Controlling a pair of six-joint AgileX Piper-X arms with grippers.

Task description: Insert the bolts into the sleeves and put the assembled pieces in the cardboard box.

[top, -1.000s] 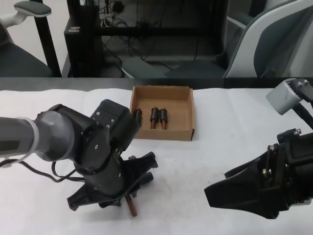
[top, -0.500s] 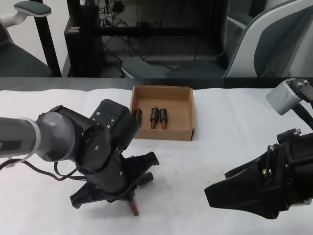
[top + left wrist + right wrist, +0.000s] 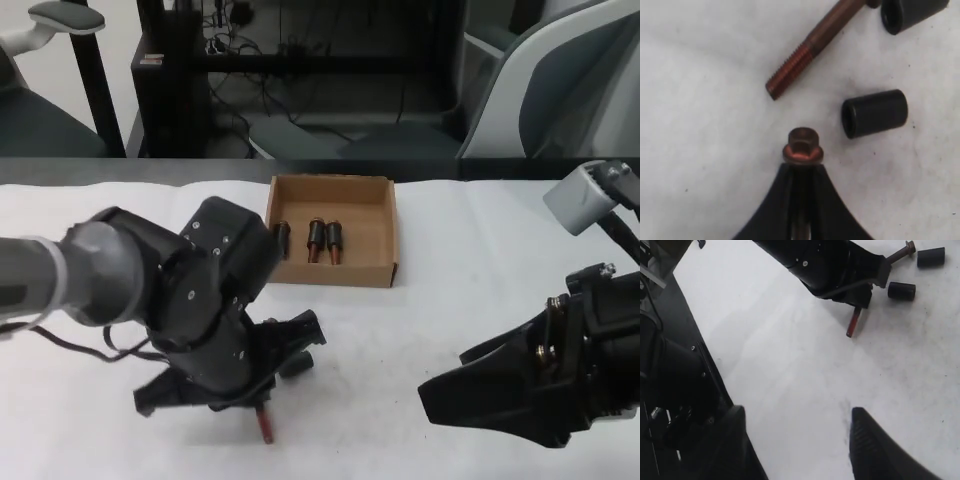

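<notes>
My left gripper (image 3: pixel 801 167) is shut on a copper bolt (image 3: pixel 801 146), gripping the shank just below its head; in the high view the bolt (image 3: pixel 265 425) points down at the cloth below the left arm (image 3: pixel 200 300). A second bolt (image 3: pixel 812 45) lies loose on the cloth. Two black sleeves (image 3: pixel 874 113) (image 3: pixel 910 12) lie on their sides beside it. The cardboard box (image 3: pixel 335 272) at the back centre holds three assembled pieces (image 3: pixel 316 238). My right gripper (image 3: pixel 800 440) stands open and holds nothing, high above the bench at the front right (image 3: pixel 500 385).
A white cloth (image 3: pixel 440 300) covers the bench. The stretch between the two arms and in front of the box is bare cloth. The bench's dark back edge (image 3: pixel 120 170) runs behind the box, with chairs and cables beyond.
The left arm has shifted slightly to the left and turned a little, carrying the bolt with it. The right arm has stayed still.
</notes>
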